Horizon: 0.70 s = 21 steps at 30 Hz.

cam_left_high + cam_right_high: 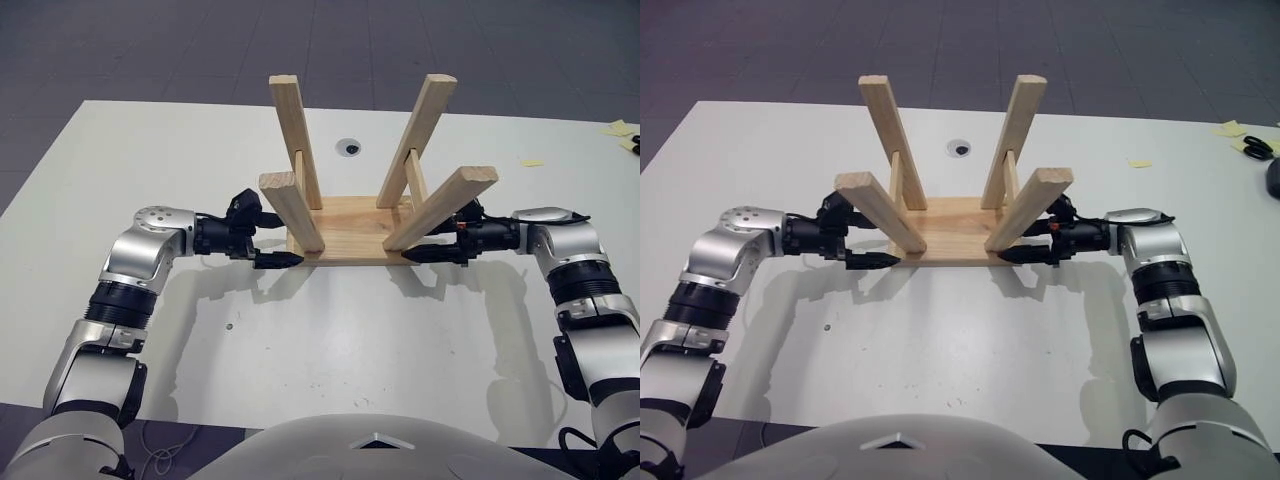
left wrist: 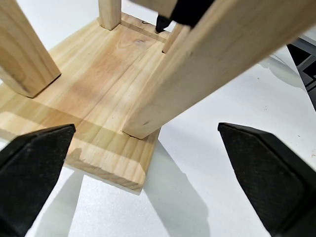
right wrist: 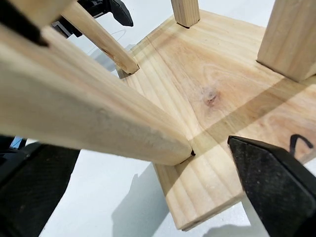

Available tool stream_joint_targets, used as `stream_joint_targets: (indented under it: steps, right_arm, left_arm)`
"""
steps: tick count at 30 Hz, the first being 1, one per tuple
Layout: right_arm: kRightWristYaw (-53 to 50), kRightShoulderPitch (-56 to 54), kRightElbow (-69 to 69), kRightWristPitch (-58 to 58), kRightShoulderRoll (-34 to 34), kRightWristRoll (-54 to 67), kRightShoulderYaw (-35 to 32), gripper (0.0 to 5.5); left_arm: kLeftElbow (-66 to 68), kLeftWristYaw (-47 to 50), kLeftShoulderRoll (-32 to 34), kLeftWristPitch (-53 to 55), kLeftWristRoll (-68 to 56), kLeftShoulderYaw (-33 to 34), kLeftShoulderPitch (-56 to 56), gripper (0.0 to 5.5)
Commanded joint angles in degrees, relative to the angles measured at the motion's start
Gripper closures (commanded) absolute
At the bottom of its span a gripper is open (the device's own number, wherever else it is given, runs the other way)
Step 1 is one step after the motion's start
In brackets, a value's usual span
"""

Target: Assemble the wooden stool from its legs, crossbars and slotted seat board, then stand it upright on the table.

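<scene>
Stool inverted mid-table — stiff, likely light wood, joints maybe loose; grip near legs low. Left gripper, right gripper — fingers apart around them.

This looks like an office-style lab or test room, not a home. The floor is laid in dark grey carpet tiles, the kind offices use. The table is a broad, plain white desk top with a round cable port set into it toward the far side. Yellow sticky notes lie near its right edge, close to what may be a pair of black scissors. A thin white cord lies on the floor below the near edge. The wooden stool, legs-up mid-table, reads as a test piece.
</scene>
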Motion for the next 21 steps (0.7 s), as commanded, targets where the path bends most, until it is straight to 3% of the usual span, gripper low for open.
stream_joint_targets:
  steps: [1, 8, 21]
  right_arm:
    - [0.95, -1.65, 3.23, -1.64, 0.28, -2.30, 0.40, 0.30]
    - [1.55, -2.11, 6.07, -3.48, 0.75, -4.25, 0.15, 1.28]
    - [2.20, -1.06, 3.32, -1.93, 1.94, -4.95, -0.17, 3.45]
  left_arm:
    - [2.52, 0.15, -1.78, -1.39, 1.32, 0.17, -2.14, 0.10]
    - [6.38, -0.61, -2.74, -2.69, 2.69, 0.58, -3.80, 1.03]
    - [5.79, -0.51, -4.61, -1.56, 2.44, 1.16, -3.31, 3.35]
